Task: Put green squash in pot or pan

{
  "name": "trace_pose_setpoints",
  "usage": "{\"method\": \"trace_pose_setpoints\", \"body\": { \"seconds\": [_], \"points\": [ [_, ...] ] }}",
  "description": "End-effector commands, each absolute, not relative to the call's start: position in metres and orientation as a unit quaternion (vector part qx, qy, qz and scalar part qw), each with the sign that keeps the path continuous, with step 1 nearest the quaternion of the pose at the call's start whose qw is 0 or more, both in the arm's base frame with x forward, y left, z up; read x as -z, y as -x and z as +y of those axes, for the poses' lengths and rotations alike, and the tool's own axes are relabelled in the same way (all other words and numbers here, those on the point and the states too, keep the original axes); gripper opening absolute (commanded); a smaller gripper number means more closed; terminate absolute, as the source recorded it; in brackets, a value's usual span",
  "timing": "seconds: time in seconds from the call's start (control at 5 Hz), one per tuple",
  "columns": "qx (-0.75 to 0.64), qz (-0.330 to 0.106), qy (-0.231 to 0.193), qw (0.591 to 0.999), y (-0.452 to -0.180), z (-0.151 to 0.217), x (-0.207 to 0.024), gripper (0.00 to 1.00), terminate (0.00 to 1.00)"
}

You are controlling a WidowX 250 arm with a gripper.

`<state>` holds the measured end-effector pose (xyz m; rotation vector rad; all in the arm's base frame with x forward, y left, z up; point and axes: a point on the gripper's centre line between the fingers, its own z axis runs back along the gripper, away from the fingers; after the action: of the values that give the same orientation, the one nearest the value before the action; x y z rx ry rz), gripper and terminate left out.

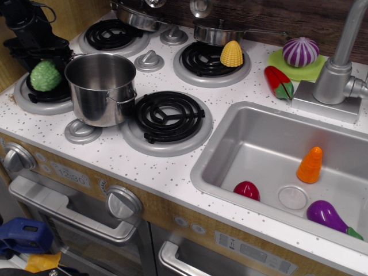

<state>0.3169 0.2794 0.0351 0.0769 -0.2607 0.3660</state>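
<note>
The green squash (45, 76), light green and bumpy, stands on end on the front left burner (34, 99), just left of the steel pot (102, 86). My black gripper (45, 58) has come down from the upper left and sits right over the squash. Its fingers are open around the squash's top end, which they hide. The pot is upright, and nothing shows in the part of its inside I can see. A small steel pan (215, 33) sits at the back of the rear right burner, and another pan (138, 17) is at the back edge.
A yellow corn piece (232, 53) stands on the rear right burner. A red pepper (278, 82) and a purple onion (301, 52) on a green plate lie near the faucet (339, 63). The sink (214, 167) holds a carrot (310, 164), a red piece (246, 190) and an eggplant (326, 214).
</note>
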Motion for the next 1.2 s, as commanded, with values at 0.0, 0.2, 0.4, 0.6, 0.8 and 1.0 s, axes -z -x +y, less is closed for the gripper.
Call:
{"method": "trace_pose_setpoints", "body": {
  "seconds": [0.0,0.2,0.4,0.6,0.8,1.0],
  "points": [
    [-0.163,-0.137,-0.097,0.972,-0.324,0.292,-0.109,0.00,0.00],
    [-0.177,-0.138,-0.147,0.963,-0.317,0.274,-0.128,0.00,0.00],
    [-0.195,-0.129,-0.158,0.959,-0.317,0.257,-0.147,0.00,0.00],
    [-0.228,-0.114,-0.155,0.954,-0.321,0.225,-0.166,0.00,0.00],
    [-0.253,-0.120,-0.129,0.951,-0.325,0.193,-0.163,0.00,0.00],
    [-0.286,-0.126,-0.116,0.943,-0.321,0.164,-0.152,0.00,0.00]
  ]
}}
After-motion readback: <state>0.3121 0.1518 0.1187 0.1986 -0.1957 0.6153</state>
